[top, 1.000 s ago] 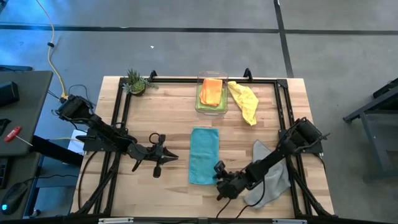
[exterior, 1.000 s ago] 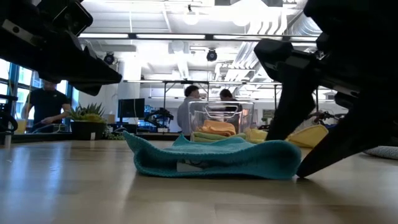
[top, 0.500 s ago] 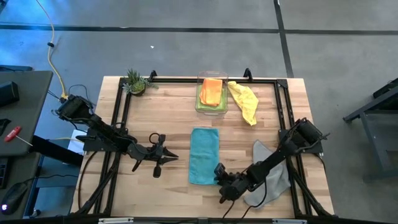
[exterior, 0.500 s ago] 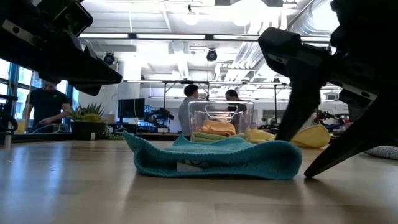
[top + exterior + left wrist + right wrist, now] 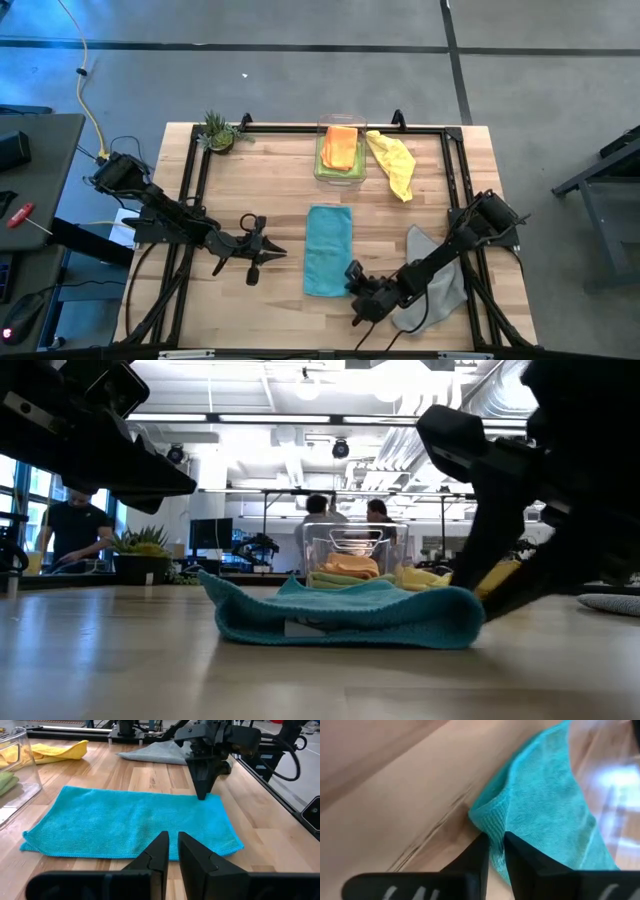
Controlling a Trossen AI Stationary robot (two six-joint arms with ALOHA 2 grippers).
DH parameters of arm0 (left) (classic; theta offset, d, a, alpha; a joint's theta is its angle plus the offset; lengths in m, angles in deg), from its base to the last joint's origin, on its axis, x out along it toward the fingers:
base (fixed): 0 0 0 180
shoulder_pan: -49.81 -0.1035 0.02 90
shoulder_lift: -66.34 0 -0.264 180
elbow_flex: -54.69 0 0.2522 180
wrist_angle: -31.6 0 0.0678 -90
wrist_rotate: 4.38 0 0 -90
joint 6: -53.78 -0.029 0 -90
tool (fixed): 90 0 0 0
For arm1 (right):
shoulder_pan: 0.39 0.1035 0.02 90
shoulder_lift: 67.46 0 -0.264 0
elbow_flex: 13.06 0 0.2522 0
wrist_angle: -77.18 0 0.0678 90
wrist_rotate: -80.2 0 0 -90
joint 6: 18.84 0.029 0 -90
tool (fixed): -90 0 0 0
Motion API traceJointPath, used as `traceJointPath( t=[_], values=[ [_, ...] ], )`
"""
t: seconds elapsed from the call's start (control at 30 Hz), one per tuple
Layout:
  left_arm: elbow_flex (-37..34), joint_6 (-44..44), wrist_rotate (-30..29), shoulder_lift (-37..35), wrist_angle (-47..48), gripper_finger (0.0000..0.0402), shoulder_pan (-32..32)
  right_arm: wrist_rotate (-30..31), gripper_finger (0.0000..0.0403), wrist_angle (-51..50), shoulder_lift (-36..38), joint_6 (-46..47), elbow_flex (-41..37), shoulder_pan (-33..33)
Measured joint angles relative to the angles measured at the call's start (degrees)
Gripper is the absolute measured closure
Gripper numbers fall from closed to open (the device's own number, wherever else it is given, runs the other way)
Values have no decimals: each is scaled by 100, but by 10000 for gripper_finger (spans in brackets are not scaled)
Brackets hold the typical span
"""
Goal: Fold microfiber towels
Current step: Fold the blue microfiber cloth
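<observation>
One corner decides this fold: the right gripper (image 5: 492, 851) is down at the near right corner of the teal towel (image 5: 328, 250), which lies flat and already doubled into a long strip mid-counter (image 5: 270, 170), and its fingers are pinched nearly together on the edge of the cloth there. I judge the grip is only just taken, so both layers should be caught before lifting, then carried low and straight toward the far end so the edges meet square. The left gripper (image 5: 262, 252) waits just beside the towel's left edge, its fingers clenched on nothing. The orange and lime towels sit in the clear bin (image 5: 339, 150), the yellow towel (image 5: 392, 163) beside it, the grey towel (image 5: 432, 280) under the right arm.
</observation>
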Motion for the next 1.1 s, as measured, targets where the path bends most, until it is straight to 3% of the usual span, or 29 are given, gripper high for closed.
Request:
traceJointPath(
  t=[0.2,0.33,0.47,0.67,0.9,1.1],
  values=[
    [489,-66,379,150,807,371,16,333,389,170,0,520,0,-2],
    [1131,-493,643,672,1475,362,197,526,399,228,0,1045,0,-1],
    [1681,-848,758,1316,1680,328,422,550,401,320,0,1480,0,0],
    [2291,-1279,672,2194,1879,255,641,550,402,380,2,1718,1,0],
    [2765,-1649,-402,2679,2127,201,702,549,402,430,2,1717,4,0],
    [2813,-2128,173,2680,2172,207,571,548,402,454,4,1699,7,0]
  ],
)
